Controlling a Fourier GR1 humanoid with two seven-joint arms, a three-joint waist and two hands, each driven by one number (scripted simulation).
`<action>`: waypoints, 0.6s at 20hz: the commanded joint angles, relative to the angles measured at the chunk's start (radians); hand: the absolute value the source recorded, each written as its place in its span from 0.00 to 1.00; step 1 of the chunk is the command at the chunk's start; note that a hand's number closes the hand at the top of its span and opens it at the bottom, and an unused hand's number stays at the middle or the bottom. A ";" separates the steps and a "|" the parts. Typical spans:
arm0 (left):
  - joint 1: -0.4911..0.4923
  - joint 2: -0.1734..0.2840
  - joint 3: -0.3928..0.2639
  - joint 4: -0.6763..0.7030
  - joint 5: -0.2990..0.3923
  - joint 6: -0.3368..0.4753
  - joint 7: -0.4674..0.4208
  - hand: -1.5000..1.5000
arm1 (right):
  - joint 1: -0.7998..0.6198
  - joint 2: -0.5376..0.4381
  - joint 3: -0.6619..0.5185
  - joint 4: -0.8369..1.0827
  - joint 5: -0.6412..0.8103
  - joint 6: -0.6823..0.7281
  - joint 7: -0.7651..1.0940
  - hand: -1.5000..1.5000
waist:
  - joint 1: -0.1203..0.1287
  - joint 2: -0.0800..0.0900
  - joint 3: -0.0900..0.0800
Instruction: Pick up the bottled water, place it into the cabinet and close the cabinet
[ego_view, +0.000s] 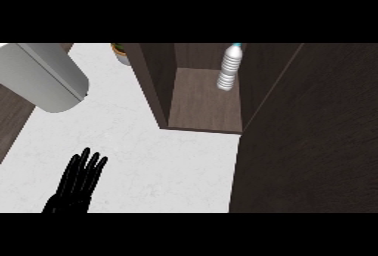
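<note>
The bottled water (230, 67), clear and ribbed with a light blue cap, stands inside the dark wooden cabinet (207, 107) on its floor, near the back right corner. No hand touches it. The cabinet's front is open, and its dark door (310, 135) fills the view's right side. My left hand (77, 180) rests at the lower left over the white counter, fingers straight and spread, holding nothing. My right hand does not show.
A large grey rounded body (44, 75) lies at the upper left over the counter's edge. A small pot-like object (120, 52) stands at the back, left of the cabinet's side wall. White counter (148, 150) stretches between my left hand and the cabinet.
</note>
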 joint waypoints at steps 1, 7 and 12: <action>0.065 0.097 0.068 -0.055 0.045 -0.068 -0.024 0.00 | -0.072 -0.026 0.083 -0.200 0.146 0.004 0.149 1.00 | 0.009 0.009 0.000; 0.161 0.210 0.106 -0.086 0.061 -0.201 -0.072 0.00 | -0.210 0.004 0.170 -0.153 0.050 -0.007 0.311 1.00 | 0.047 0.024 0.000; 0.152 0.241 0.147 -0.052 0.095 -0.251 -0.071 0.00 | -0.402 0.019 0.193 -0.093 0.053 0.031 0.365 1.00 | 0.077 0.036 -0.004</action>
